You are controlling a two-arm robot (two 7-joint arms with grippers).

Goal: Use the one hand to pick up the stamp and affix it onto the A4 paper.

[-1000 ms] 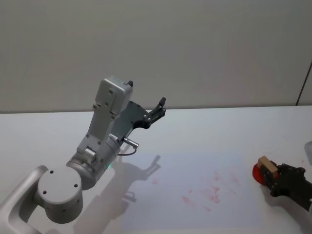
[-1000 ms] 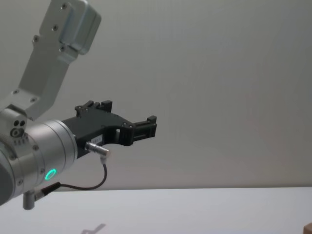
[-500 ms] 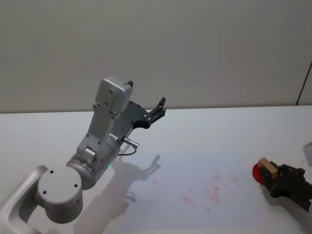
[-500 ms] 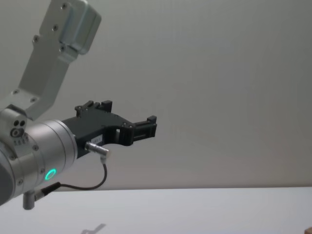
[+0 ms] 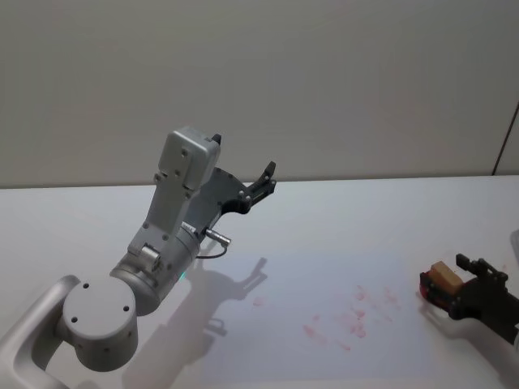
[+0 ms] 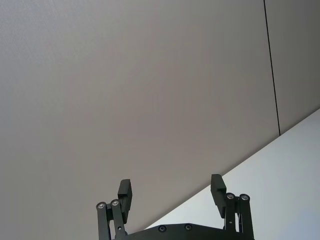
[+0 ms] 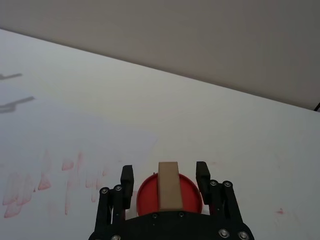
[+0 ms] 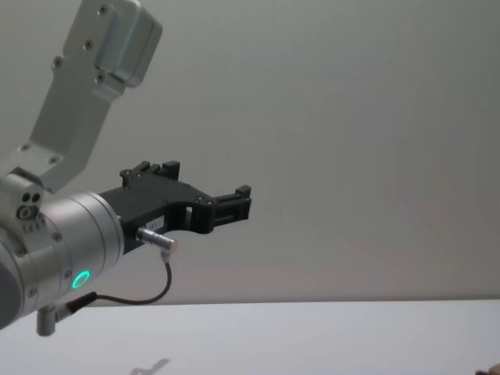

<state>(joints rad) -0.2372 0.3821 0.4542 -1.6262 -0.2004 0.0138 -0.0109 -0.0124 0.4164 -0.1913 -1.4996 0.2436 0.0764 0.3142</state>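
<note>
While the right gripper is sitting low at the near right corner of the table, its jaws are standing spread on either side of the stamp, apparently with a little daylight between each finger and the wooden handle. That handle is rising from a red round base, its long side running straight ahead between the fingers, so a plain squeeze looks enough to seize it. Just beyond and toward the robot's left, the A4 paper is lying flat, bearing faint red marks. Farther off, the left gripper is hanging raised over the table's far left, fingers spread, holding nothing.
</note>
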